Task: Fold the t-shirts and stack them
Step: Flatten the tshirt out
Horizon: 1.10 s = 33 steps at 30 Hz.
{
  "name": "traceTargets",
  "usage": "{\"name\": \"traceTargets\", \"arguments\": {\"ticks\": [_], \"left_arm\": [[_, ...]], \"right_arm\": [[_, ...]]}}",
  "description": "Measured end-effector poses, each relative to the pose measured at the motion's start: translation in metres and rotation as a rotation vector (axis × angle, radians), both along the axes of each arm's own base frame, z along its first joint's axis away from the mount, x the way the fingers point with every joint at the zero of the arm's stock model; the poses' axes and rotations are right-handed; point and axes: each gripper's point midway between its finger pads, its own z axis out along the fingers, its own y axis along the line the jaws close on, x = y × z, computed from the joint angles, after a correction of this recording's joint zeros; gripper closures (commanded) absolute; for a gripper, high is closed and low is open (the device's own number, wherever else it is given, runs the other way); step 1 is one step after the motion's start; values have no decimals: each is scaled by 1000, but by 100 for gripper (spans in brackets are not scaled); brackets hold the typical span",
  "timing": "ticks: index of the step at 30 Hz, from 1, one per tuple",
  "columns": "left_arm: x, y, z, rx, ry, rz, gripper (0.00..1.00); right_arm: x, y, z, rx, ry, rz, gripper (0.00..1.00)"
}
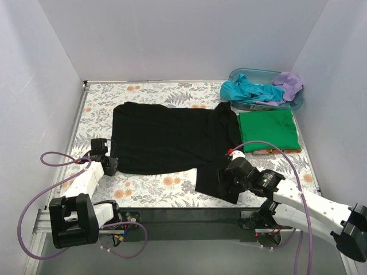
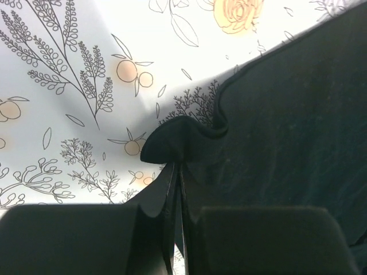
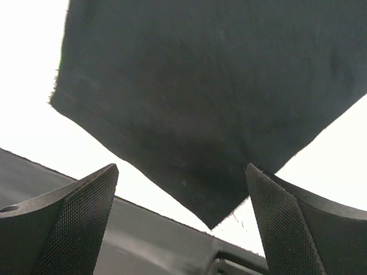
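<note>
Left jaws pinch black tee [image 1: 166, 137] edge; right jaws apart.

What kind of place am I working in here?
Likely a lab test booth, not a home: plain white walls box in a floral-covered table, with the black t-shirt spread out and a blue tub in the far corner.

Here's the table [image 1: 149, 195], covered edge to edge in a white floral print with orange blossoms. The black t-shirt [image 1: 166, 140] lies spread flat across the middle, one sleeve trailing to the near right. Just beside it on the right sits the bright green t-shirt [image 1: 268, 130], folded square. The translucent blue tub [image 1: 252, 73] is in the far right corner.
</note>
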Motion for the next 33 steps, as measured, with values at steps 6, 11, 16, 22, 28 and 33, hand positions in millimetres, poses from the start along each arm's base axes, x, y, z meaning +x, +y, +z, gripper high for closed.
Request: {"name": "traceTargets", "arguments": {"ticks": [6,11,16,22,28,33], "left_arm": [[2,-1,9,4,-39,-18,100],[1,-4,8,-9,-36,-36,100],[0,-6,4,-18,-21,-48,100],[0,-7,4,-21,-20,-56,100],[0,-7,4,-22,-18,-56,100],[-2,-8,7,-21,-23,-55,100]], "right_arm": [[-38,7,-14,-59,83,34,3],[-43,4,-26,-109,114,-8,6],[-36,3,-29,-142,104,-74,17],[-28,-6,-34,-201,75,-126,51],[-20,-6,-36,-210,46,-156,96],[-18,-3,-33,-165,26,-168,99]]}}
